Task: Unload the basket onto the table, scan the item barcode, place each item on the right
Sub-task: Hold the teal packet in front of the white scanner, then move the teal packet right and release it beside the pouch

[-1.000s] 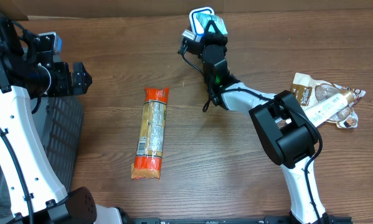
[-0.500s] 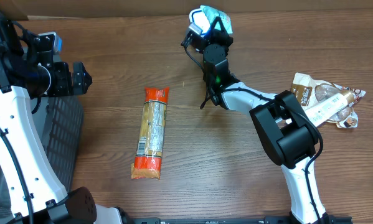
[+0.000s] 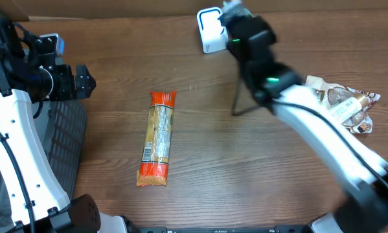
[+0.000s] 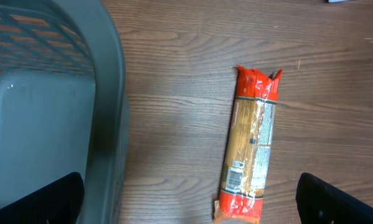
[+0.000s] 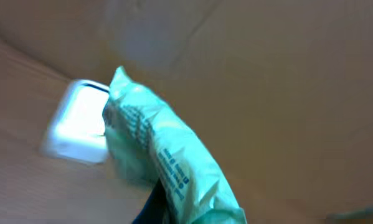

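Basket (image 3: 67, 145): grey, with mesh walls, at the left edge of the table (image 3: 206, 168). It lies below and to the left of the left gripper. In the left wrist view its thick rim fills the left part.

Left gripper (image 3: 88, 80): released, with the jaws standing wide apart and nothing between them. It hangs over the inner rim of the basket. Its two fingers show only as dark corners at the bottom of the left wrist view.

Pasta pack (image 3: 158, 137): long, with orange ends and a clear middle, lying flat on the table. It is to the right of the left gripper and apart from it. It points away from the robot, and a small white label sits near its nearer end.

Scanner (image 3: 209, 30): a small white box with rounded corners at the far edge of the table, just to the left of the right gripper.

Right gripper (image 3: 236, 14): clenched on the green pack. It is blurred in the overhead view, so the fingers cannot be told apart there. It is at the far edge of the table.

Green pack (image 5: 167, 162): the task's thing, a pale green pouch with small print. The right gripper holds it by its lower end, and it sticks out tilted. In the right wrist view its upper end overlaps the right side of the scanner. Whether the two touch, I cannot tell.

Pile (image 3: 339, 103): a few packs, brown-white and clear, on the table to the right of the right gripper, well apart from it.
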Tool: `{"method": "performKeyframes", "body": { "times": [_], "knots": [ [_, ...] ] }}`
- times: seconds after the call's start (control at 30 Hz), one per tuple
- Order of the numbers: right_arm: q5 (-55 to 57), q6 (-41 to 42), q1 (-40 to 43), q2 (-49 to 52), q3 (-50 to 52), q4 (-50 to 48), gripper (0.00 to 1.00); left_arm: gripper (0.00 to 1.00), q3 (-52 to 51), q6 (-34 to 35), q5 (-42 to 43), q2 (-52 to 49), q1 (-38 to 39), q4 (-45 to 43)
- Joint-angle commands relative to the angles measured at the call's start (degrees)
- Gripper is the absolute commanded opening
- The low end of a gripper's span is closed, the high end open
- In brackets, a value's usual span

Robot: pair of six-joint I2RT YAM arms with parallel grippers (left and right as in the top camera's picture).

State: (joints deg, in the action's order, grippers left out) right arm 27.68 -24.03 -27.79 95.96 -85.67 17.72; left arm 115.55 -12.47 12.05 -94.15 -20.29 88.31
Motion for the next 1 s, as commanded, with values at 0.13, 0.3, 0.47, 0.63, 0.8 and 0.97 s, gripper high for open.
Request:
{"method": "performKeyframes", "body": {
  "times": [0.13,0.3,0.47,0.63,0.8,0.97],
  "knots": [
    [-41.0,32.8,19.1,-12.5,-0.9,28.6,0.04,0.99,0.0,-1.3,0.9,-0.3,0.1,-0.1],
    [-42.6,32.8,32.8,-10.7,2.8,38.4,0.04,1.00,0.0,-1.3,0.9,-0.3,0.1,-0.1],
    [-43.3,32.8,42.7,-7.8,10.3,35.0,0.04,0.99,0.0,-1.3,0.9,-0.3,0.1,-0.1],
    [-42.9,32.8,48.0,-4.5,17.1,29.7,0.21,1.00,0.0,-1.3,0.9,-0.3,0.1,-0.1],
    [-39.1,32.9,49.3,-3.8,17.8,29.4,0.49,0.99,0.0,-1.3,0.9,-0.3,0.1,-0.1],
    [-36.9,34.8,49.4,-4.7,15.3,31.3,0.49,1.00,0.0,-1.3,0.9,-0.3,0.1,-0.1]
  ]
}}
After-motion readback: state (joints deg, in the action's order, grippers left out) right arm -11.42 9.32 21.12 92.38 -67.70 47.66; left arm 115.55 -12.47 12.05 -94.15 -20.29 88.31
